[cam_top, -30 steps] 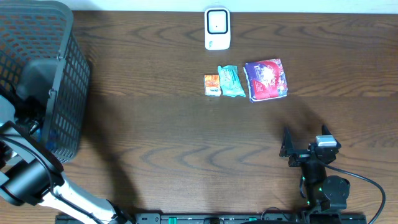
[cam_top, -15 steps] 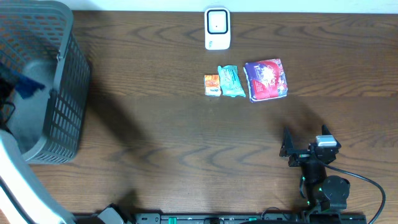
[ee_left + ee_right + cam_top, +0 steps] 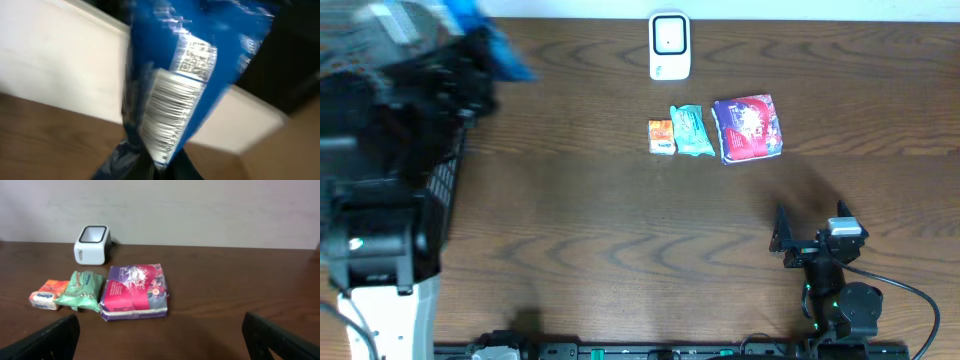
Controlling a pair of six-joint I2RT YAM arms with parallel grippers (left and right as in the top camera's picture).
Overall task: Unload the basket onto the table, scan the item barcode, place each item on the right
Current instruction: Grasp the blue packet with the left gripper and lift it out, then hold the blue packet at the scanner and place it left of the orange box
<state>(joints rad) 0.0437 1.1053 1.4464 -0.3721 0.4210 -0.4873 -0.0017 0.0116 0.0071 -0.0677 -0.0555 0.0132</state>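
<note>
Swung up clear of grey plastic basket (image 3: 447, 185): blue foil packet (image 3: 185, 75), pinched by left pincer (image 3: 150, 167); right pincer (image 3: 162, 337) spread. Mid-carry; next, present barcode (image 3: 170, 112) to white boxy scanner (image 3: 669, 45).

- I see a barcode (image 3: 170, 112) on a white panel of the blue packet (image 3: 235, 30); the bars show, but the digits are too blurred to read.
- On the same panel, a square matrix code (image 3: 192, 62); not legible.
- The scanner (image 3: 92, 245), near the far edge of the table (image 3: 225, 280), carries small print on its side; I cannot read it.
- Orange packet (image 3: 48, 293) and purple pack (image 3: 134, 298): lettering present, illegible.
</note>
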